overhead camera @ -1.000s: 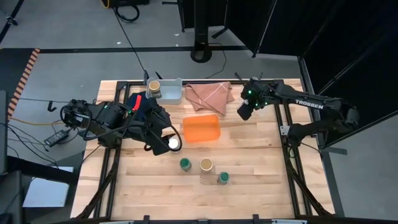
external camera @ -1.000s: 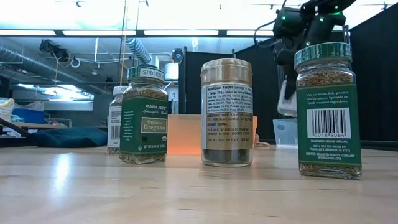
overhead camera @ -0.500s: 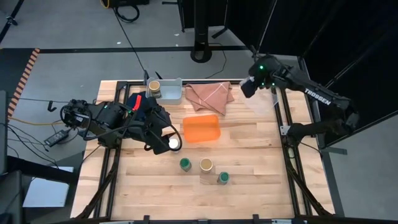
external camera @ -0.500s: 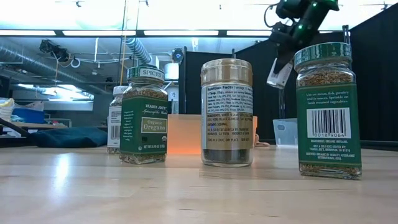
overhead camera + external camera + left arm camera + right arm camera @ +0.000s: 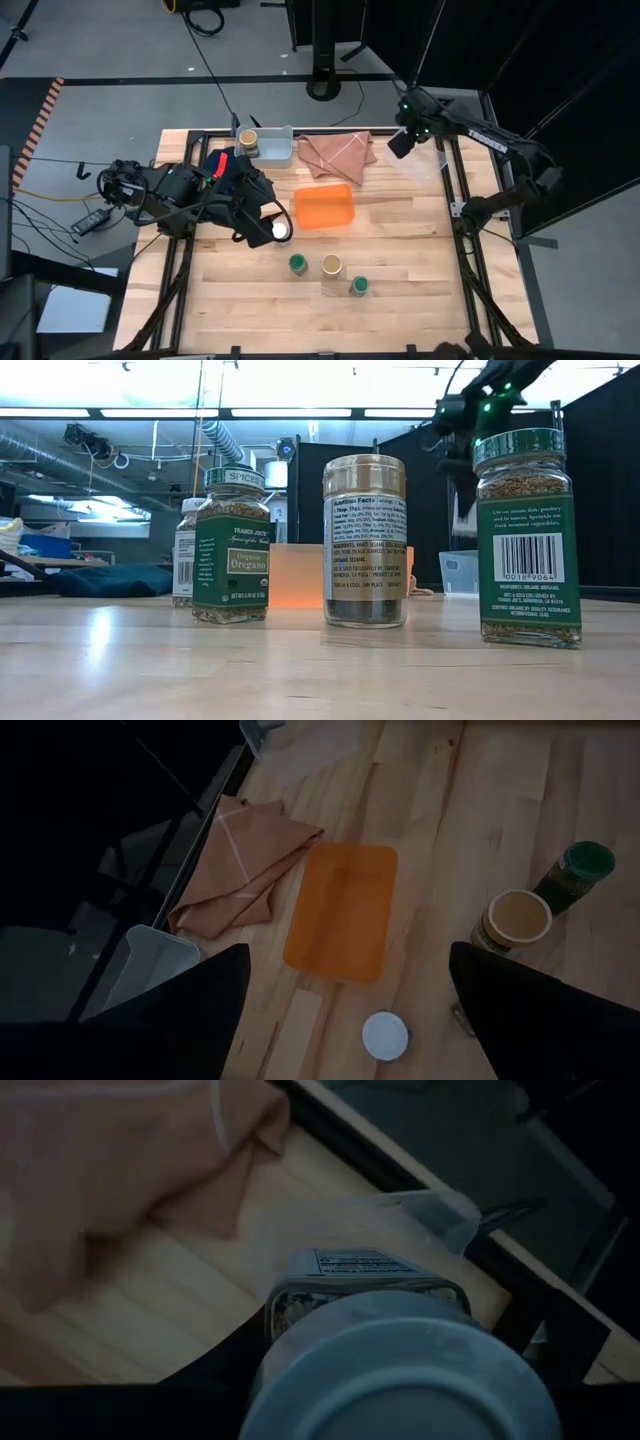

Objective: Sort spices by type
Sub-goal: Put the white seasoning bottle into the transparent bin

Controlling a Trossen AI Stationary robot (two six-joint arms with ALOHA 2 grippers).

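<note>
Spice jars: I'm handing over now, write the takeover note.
Right gripper: shut on one white-capped square jar, raised over the table's far right corner.
Left gripper: open, above the other white-capped jar, beside the orange rectangular tray.
Done: one tan-capped jar sits in the pale grey bin.
Left: second tan-capped jar and two green-capped jars, in a row near the front.
</note>
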